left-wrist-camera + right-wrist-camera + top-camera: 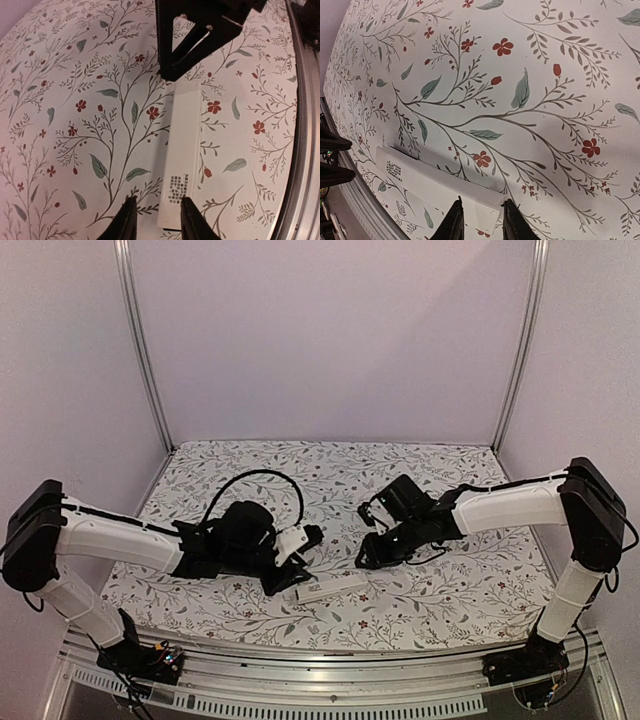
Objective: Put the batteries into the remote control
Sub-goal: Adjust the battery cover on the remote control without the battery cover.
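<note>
Left wrist: left gripper [157,220] hanging with jaws apart over patch end of remote control [182,145], which is lying flat on floral cloth [75,150]. Right gripper [481,222] also apart, at other end. Batteries not showing. Risk: one-sided closing nudging remote askew.

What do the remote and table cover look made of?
Remote: likely hard plastic, matte white. It has crisp straight edges, flat faces and a small dark patterned patch near one end. Cover: a sheet printed with a floral pattern, cloth or vinyl, can't tell which. It lies flat with little glare, and no weave shows.
</note>
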